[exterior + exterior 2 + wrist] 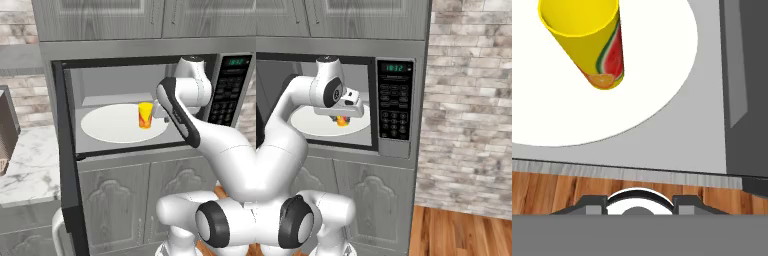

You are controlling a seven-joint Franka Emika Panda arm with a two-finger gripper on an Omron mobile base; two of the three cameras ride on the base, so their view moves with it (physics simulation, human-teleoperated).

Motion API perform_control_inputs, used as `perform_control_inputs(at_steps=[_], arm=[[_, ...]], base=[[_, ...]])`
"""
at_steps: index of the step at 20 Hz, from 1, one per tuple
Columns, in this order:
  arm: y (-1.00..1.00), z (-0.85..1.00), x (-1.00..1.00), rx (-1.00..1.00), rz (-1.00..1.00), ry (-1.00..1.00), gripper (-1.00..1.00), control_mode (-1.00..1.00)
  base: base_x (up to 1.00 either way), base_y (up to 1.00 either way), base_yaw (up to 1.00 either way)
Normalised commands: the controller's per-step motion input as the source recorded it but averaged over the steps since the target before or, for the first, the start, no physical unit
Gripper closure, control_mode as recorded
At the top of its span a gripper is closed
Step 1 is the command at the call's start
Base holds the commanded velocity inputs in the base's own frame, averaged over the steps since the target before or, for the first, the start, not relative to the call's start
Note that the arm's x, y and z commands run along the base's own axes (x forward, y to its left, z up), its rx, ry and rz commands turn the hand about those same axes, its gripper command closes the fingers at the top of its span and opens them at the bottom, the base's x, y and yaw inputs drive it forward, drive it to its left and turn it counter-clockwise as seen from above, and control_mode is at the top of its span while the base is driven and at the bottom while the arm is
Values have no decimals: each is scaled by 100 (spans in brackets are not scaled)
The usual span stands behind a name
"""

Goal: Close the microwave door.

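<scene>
Door (67, 165) of the microwave (393, 107) stands swung fully open at the left of the cavity, edge-on to the left base camera, its white handle (56, 234) low on the outer side, so closing it would, I judge, mean pushing from that far face. Inside, a yellow cup (145, 115) stands upright on the white turntable (107, 125), and the arm reaches into the opening with the gripper (639, 202) just above the front sill. Its fingertips barely show, so I cannot tell how open it is; it holds nothing visible, and the arm itself blocks the door's swing.
</scene>
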Motion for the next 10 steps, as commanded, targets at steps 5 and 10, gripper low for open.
perform_control_inputs(at_steps=[5,10], arm=[[0,0,0,0,0,0,-100,100],[0,0,0,0,0,0,-100,100]], base=[[0,0,0],[-29,9,-1]])
